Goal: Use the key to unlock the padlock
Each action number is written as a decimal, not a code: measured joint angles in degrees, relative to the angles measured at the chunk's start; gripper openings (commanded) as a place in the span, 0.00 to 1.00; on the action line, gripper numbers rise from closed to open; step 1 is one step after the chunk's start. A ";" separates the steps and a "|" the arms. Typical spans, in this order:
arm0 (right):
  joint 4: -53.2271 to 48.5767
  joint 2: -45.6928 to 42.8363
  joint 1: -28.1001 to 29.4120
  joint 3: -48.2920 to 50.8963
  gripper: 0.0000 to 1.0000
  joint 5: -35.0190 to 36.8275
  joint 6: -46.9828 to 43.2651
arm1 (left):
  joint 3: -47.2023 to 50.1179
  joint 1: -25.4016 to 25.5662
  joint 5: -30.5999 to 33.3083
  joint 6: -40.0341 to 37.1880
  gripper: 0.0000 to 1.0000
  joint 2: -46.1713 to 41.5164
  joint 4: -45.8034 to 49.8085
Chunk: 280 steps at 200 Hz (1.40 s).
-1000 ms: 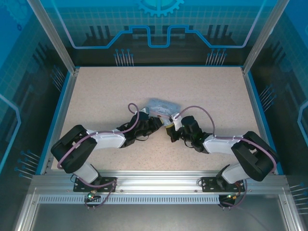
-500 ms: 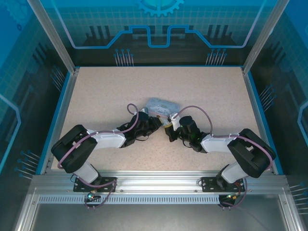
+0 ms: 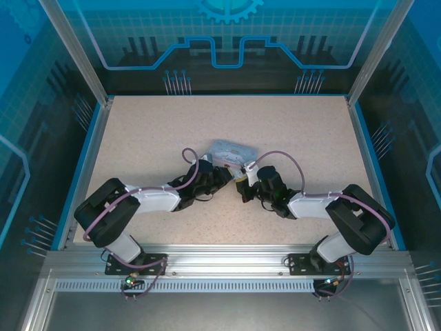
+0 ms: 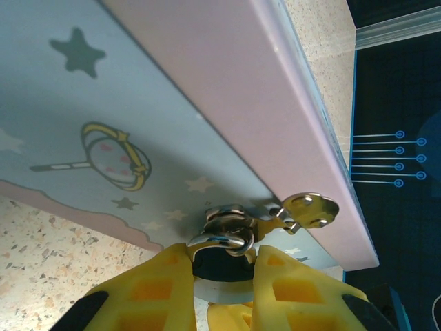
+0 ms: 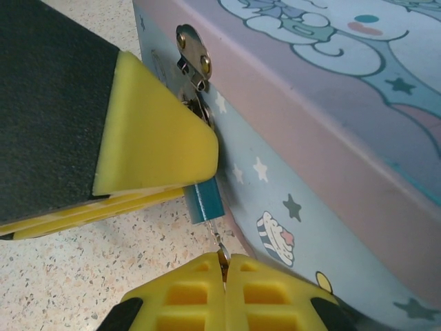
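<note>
The pale blue tin [image 3: 231, 152] lies mid-table. From its metal hasp [image 4: 309, 209] hangs the tiny padlock [image 4: 219, 256] by its shackle. My left gripper [image 4: 220, 276] is shut on the padlock's body, one yellow finger on each side. In the right wrist view the padlock [image 5: 205, 198] looks dark teal, sticking out below the left finger [image 5: 151, 138]. The thin key [image 5: 218, 238] runs from the padlock's lower end into my right gripper [image 5: 224, 265], which is shut on it. From above, the left gripper [image 3: 224, 176] and right gripper [image 3: 241, 182] meet at the tin's near side.
The speckled tabletop [image 3: 151, 131] is bounded by a blue rim [image 3: 86, 165] and glass walls. The tin's side [image 5: 310, 158] stands right beside both grippers. Purple cables [image 3: 282, 157] loop over each arm.
Over the second, the right arm drew in slightly toward the tin and padlock. The left arm stayed put, and in the last half second almost nothing moved.
</note>
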<state>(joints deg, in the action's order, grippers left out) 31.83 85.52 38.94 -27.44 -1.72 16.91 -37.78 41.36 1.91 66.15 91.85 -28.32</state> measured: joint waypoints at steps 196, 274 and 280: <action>-2.19 1.90 -2.56 -1.40 0.00 -2.29 0.22 | -0.11 0.33 -0.59 2.93 0.00 4.31 -4.55; -3.80 3.50 1.29 -1.40 0.00 4.35 7.82 | 0.04 0.46 -1.25 2.97 0.09 6.49 -4.59; -3.87 3.67 1.64 -1.40 0.00 4.87 8.57 | 0.07 0.48 -1.29 2.97 0.11 6.60 -4.59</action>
<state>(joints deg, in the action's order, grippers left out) 27.97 89.19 40.58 -28.84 3.16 25.47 -37.71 41.85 0.62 69.12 98.45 -32.91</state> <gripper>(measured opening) 0.050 0.191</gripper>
